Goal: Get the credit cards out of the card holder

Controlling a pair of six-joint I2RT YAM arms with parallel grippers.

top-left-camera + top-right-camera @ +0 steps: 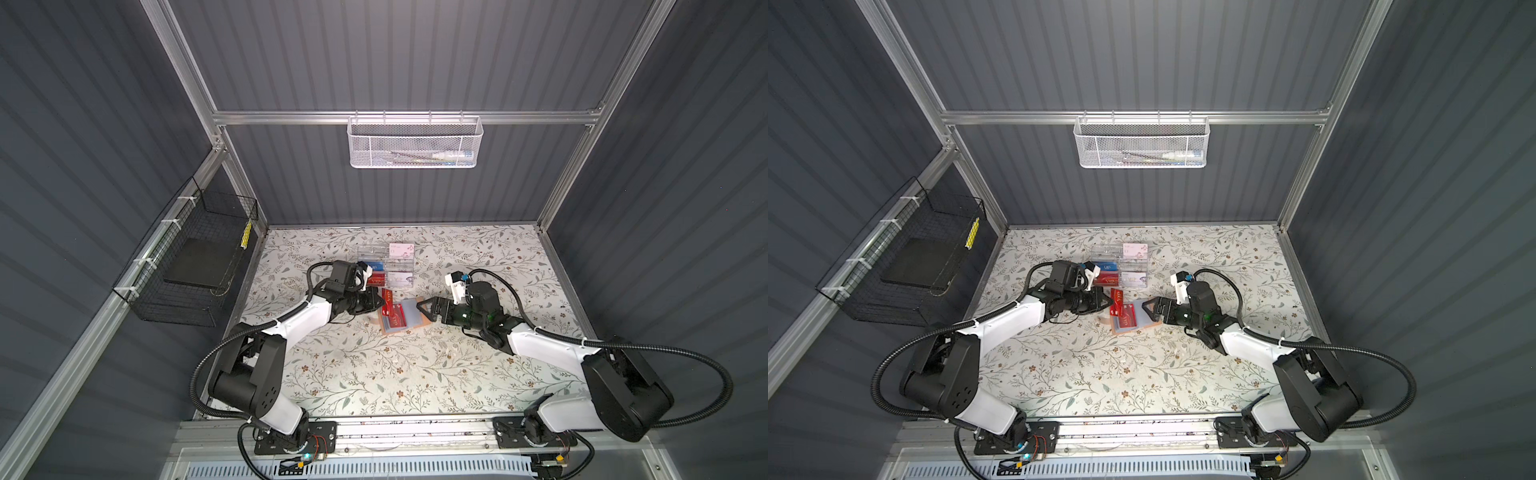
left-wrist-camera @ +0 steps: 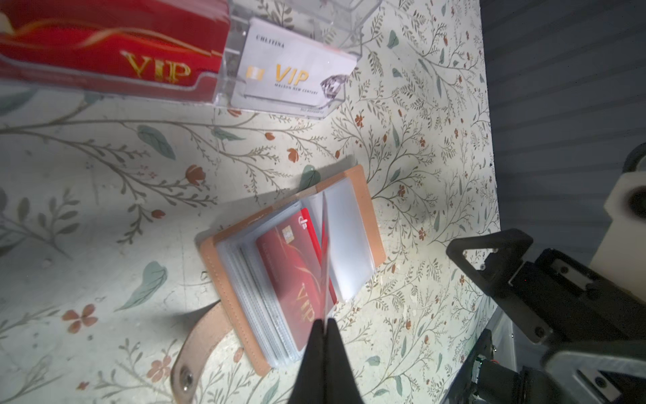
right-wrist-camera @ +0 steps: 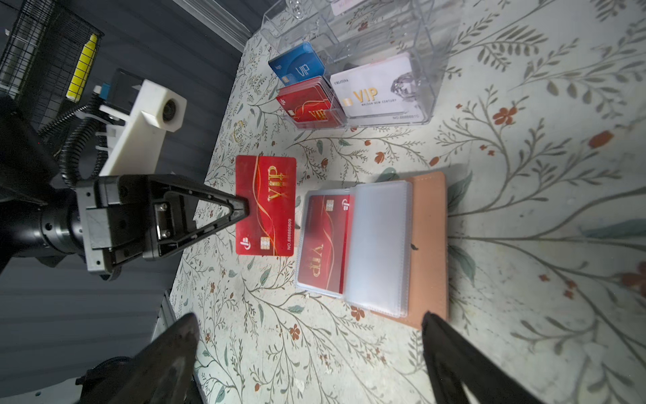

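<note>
Your left fingers (image 3: 239, 208) pinching red card (image 3: 267, 206) by edge, just beside open card holder (image 3: 428, 245) on counter (image 3: 524, 157). Inside it, second red card (image 3: 321, 241), frosted pages (image 3: 381, 245) overlapping its edge. Your right fingers (image 3: 181, 335) spread wide near holder. Acrylic box (image 3: 441, 52) with cards (image 3: 374, 87) behind.

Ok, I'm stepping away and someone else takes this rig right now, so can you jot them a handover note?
Left claw: shut on a red card, held on edge, clear of the card holder.
Right claw: open, empty, beside the holder.
Card holder: open on the table, near the clear box.
Done: one card out.
Left: set it down, pull the second red card showing in a sleeve, check the hidden pages.
</note>
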